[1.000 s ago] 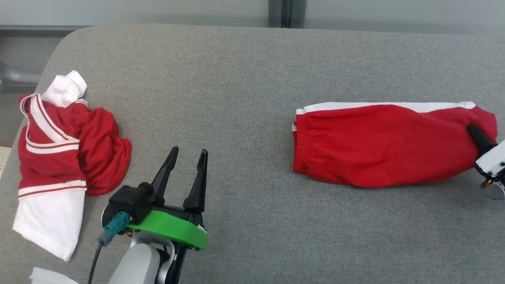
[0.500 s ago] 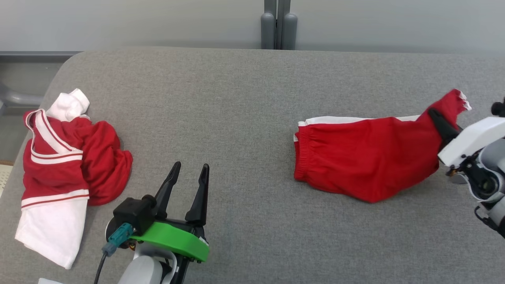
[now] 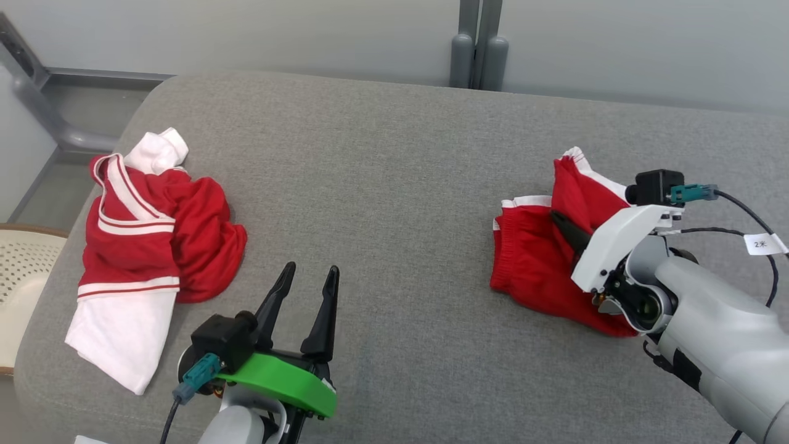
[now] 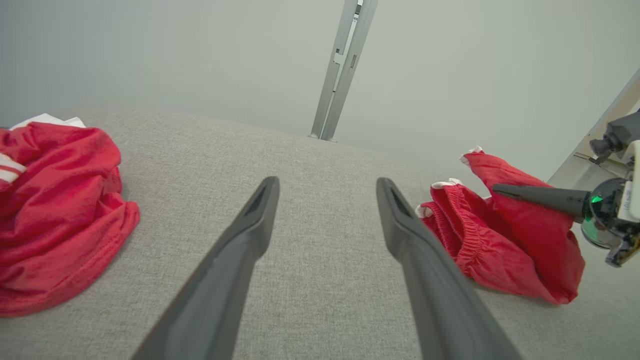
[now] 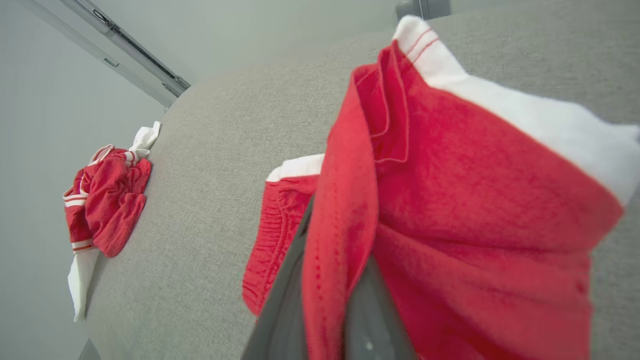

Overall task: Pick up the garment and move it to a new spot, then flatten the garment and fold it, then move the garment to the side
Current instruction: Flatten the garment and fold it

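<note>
The garment, red shorts (image 3: 530,265) with a white side stripe, lies at the right of the grey padded surface (image 3: 382,185). My right gripper (image 3: 556,216) is shut on the leg end, held up and doubled over the elastic waistband half. In the right wrist view the red cloth (image 5: 450,175) drapes over my dark fingers (image 5: 285,310). The left wrist view shows the shorts (image 4: 500,240) with the right gripper (image 4: 496,188) pinching them. My left gripper (image 3: 311,269) hovers open and empty at the front centre, its fingers (image 4: 250,235) apart over bare fabric.
A crumpled red and white jersey (image 3: 154,234) lies at the left end of the surface. A cream perforated seat (image 3: 24,271) sits past the left edge. A grey post (image 3: 478,49) stands against the wall behind.
The right gripper has lifted the shorts' leg end and carried it left over the waistband half, so the shorts bunch shorter. The head camera has shifted. The left gripper stays open in place.
</note>
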Controlling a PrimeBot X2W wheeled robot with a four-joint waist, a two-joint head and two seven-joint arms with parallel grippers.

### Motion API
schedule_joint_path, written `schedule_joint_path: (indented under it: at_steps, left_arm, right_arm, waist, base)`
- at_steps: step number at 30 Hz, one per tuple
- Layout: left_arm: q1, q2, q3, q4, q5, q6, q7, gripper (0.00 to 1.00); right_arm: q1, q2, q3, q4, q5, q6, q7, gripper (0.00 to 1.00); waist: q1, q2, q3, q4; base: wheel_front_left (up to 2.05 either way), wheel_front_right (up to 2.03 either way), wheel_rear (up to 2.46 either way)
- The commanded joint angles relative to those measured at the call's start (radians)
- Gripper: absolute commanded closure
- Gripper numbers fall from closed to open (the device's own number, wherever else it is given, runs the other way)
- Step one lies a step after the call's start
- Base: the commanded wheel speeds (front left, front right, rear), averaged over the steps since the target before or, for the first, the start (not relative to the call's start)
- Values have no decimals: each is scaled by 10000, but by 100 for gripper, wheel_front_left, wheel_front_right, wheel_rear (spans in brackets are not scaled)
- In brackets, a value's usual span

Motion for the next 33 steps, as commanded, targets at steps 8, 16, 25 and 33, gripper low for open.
schedule_joint_path:
  at_steps: [8, 16, 25, 33]
  left_arm:
    - [244, -17, 30, 39, -120, 54, -30, 0]
    - [427, -33, 224, 11, -65, 107, -30, 0]
    - [873, 247, 680, -457, 130, 348, -28, 0]
    - [1206, 238, 1067, -1038, 351, 500, -28, 0]
  right_arm:
    - [-333, 429, 617, 521, -245, 4, -209, 100]
    - [-214, 764, 1110, 329, -160, 4, -513, 0]
    - [84, -155, 1213, -1488, -335, 4, -1931, 0]
    - [739, -1256, -1455, -2084, -2286, 4, -2257, 0]
  waist:
    - [0, -1, -74, 325]
    - [0, -1, -288, 71]
    - [0, -1, -827, -679]
    - [0, -1, -854, -1172]
  base:
    - [0, 0, 0]
    - [0, 0, 0]
    - [0, 0, 0]
    - [0, 0, 0]
